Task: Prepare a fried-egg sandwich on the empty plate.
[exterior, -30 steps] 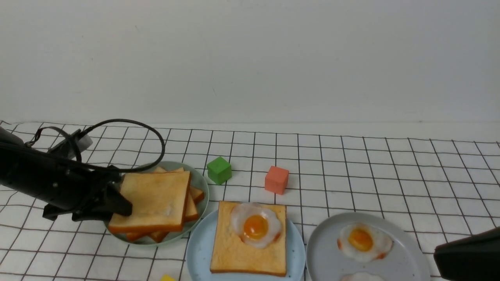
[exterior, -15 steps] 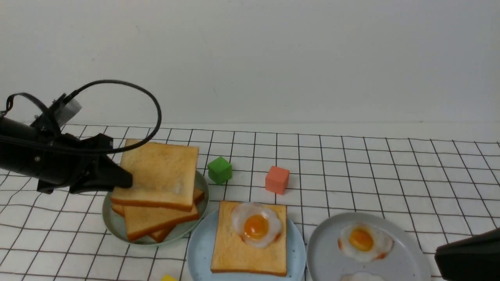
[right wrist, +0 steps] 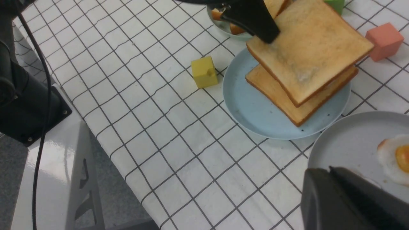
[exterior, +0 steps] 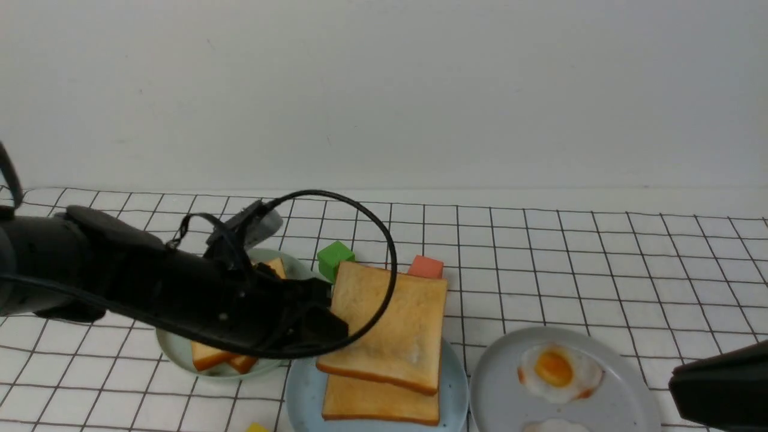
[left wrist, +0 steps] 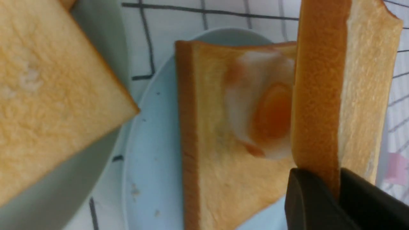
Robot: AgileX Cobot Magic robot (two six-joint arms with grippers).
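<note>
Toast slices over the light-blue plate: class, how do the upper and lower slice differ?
The upper slice is pinched at its edge by the left gripper's jaws; the lower slice is free. The upper slice tilts, askew; the lower slice lies flat on the plate. The lower slice carries a fried egg; the upper slice is bare. Both are square and golden-brown.

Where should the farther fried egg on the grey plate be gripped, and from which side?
Probably pinch the fried egg by its thin white edge, low from the robot's right: it lies flat on the grey plate, bare there for a finger.
</note>
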